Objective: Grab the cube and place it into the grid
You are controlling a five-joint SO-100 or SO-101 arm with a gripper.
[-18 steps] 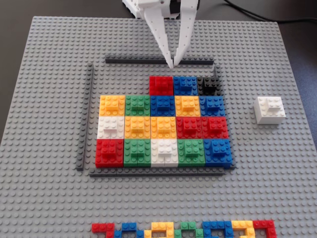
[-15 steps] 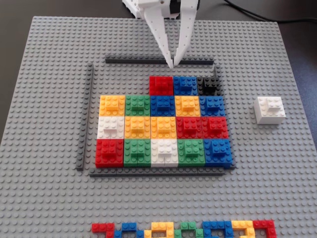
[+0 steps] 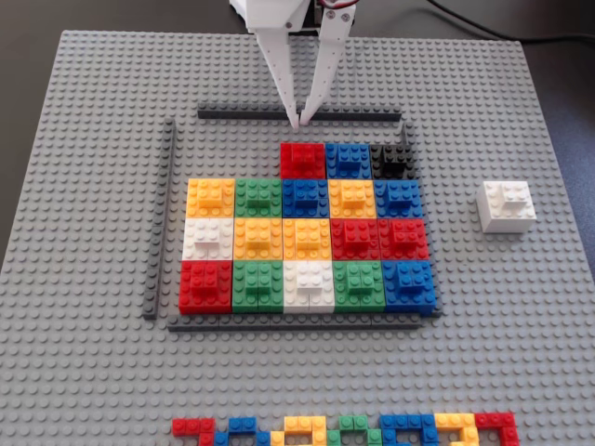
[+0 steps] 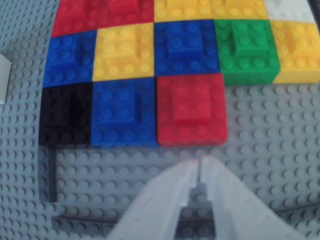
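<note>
In the fixed view, nearest the camera, I see a jagged row of small coloured bricks (image 3: 344,430) along the bottom edge of the grey studded baseplate (image 3: 84,372). Beyond it lies the grid (image 3: 307,237), a patchwork of coloured square blocks edged by dark grey strips (image 3: 160,218); its far row holds only three blocks, leaving the two left cells bare. The cube (image 3: 507,206), white with a raised piece on top, sits alone on the baseplate, well apart to the right of the grid and level with its second row. Farthest away, my gripper (image 3: 299,122) points down at the far strip, fingertips together and holding nothing. So the cube lies to the right of the gripper and nearer the camera in this view. I can read no brand or writing anywhere.
</note>
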